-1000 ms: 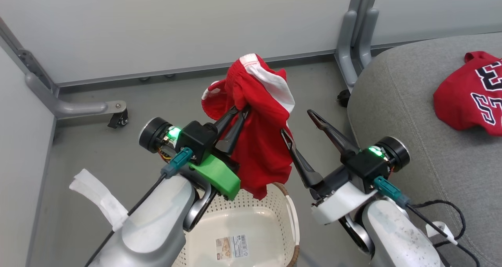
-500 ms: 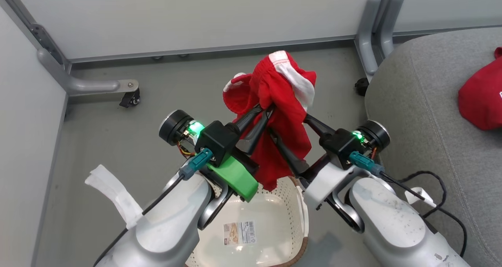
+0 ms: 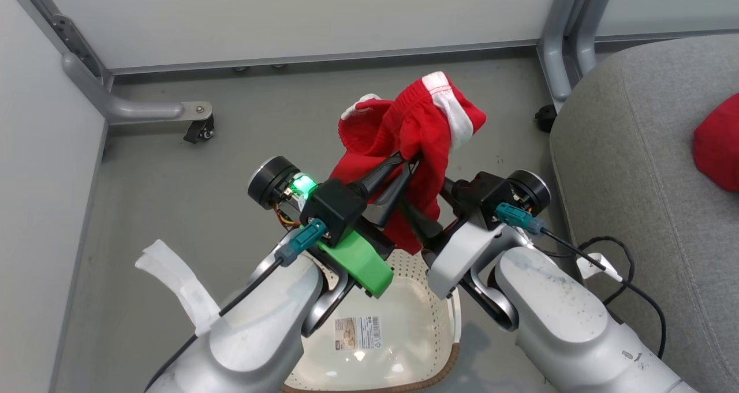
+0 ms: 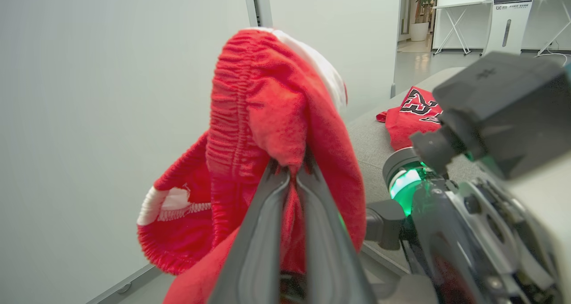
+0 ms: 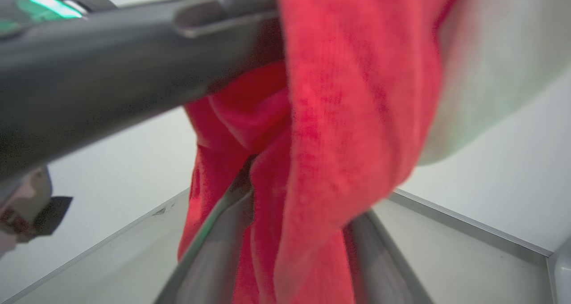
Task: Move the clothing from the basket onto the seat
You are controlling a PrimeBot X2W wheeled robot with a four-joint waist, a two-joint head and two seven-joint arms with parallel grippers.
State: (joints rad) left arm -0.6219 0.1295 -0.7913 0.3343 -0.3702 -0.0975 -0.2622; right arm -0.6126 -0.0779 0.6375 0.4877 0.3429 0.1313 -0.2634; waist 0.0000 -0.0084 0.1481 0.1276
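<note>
My left gripper (image 3: 409, 161) is shut on a red garment (image 3: 427, 122) with white trim, holding it up above the basket (image 3: 447, 300). The wrist view shows the left gripper (image 4: 292, 170) pinching a fold of the garment (image 4: 267, 107). My right gripper (image 3: 430, 205) reaches in from the right, its fingers apart on either side of the hanging cloth. In its own view the right gripper (image 5: 294, 232) straddles the red fabric (image 5: 348, 116). A second red garment (image 3: 719, 150) with lettering (image 4: 412, 116) lies on the grey seat (image 3: 635, 168). The basket's inside holds just a label.
Pale partition walls close off the far side and the left. A castor foot (image 3: 199, 128) and a grey frame post (image 3: 568, 29) stand on the floor. A black cable (image 3: 612, 266) lies at the seat's near edge. The left finger (image 5: 134, 63) crosses the right wrist view.
The camera has swung left. My right gripper has moved in toward the left one, and its fingers now straddle the hanging cloth and stand closer together. The left grip has held.
</note>
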